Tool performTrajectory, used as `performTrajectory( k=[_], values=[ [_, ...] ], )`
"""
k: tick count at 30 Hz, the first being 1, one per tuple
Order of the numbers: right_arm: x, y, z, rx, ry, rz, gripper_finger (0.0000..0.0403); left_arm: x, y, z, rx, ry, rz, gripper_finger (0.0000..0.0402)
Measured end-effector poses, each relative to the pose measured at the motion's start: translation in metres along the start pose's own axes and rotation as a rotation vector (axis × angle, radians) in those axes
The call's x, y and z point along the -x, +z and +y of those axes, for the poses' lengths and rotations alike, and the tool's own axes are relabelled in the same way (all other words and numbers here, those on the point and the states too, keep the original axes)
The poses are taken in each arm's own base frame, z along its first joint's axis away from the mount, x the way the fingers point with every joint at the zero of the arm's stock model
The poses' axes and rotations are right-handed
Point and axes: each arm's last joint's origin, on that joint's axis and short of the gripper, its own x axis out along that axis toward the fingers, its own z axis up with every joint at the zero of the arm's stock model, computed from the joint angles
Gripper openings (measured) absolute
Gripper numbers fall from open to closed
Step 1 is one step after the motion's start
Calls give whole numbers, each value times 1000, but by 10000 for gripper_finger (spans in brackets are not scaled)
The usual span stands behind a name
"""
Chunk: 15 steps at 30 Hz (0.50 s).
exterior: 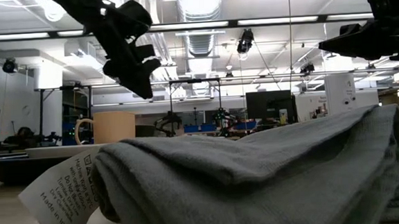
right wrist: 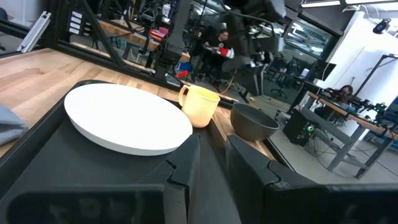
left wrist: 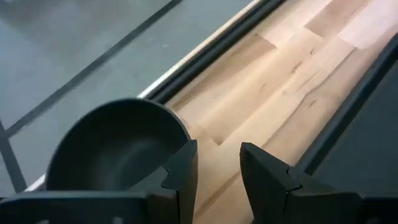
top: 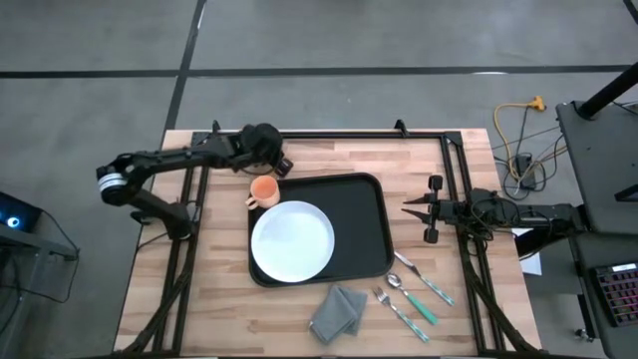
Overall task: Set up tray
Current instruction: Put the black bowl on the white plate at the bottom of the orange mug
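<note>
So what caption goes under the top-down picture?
Left claw hovers by the mug; plate sits on the tray.

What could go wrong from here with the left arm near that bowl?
The dark bowl sits close to the table's far edge; a nudge from the left gripper, whose fingers are empty, could push it off. The orange mug sits right beside the bowl and may get knocked. The right gripper waits beside the tray.

Plate (top: 292, 241) set on the tray's (top: 367, 221) left part, cup (top: 263, 190) at its far left corner, bowl (top: 261, 141) beyond, cloth (top: 338, 312) laid in front of the tray, cutlery at its near right
</note>
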Motion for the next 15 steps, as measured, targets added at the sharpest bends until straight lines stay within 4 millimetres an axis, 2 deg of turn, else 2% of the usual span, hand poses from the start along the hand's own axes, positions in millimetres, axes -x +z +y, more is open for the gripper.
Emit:
performTrajectory(
  k=[8,15],
  values=[
    [0,0,0,-2,0,0,68,-10,14,1,-12,20,11,148],
    [0,0,0,-1,0,0,68,-21,11,10,33,52,44,170]
  ],
)
